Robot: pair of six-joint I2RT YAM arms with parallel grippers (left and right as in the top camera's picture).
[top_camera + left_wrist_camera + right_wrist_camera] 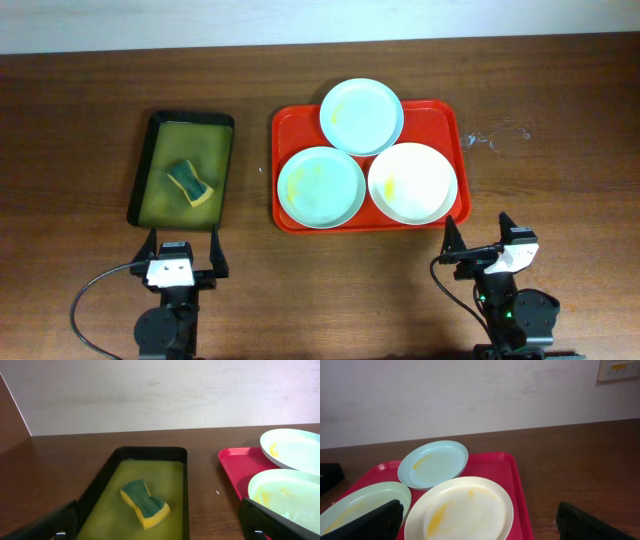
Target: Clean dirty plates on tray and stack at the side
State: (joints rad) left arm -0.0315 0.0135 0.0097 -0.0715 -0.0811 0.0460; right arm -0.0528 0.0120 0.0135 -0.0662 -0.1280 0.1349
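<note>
Red tray (290,125), overhead view: it lay right of centre on the wooden surface (80,80). It carried the far blue-green plate (361,116), whose edge overhung the far rim, the near blue-green plate (320,187) and the cream plate (412,183), all smeared yellow. Left of it, apart, sat a dark tray (190,117) of olive liquid with a sponge (191,184) inside. The left end effector (183,248) and right end effector (478,236) stood at the near edge, both spread wide and empty.

Left wrist view: the sponge (144,504) lay in the dark tray (150,450) straight ahead, between spread fingers (55,522). The near blue-green plate (285,497) and far blue-green plate (292,450) showed at right.

Right wrist view: the cream plate (460,510) lay nearest on the red tray (512,467). The fingers (595,522) were wide apart, gripping nothing.
</note>
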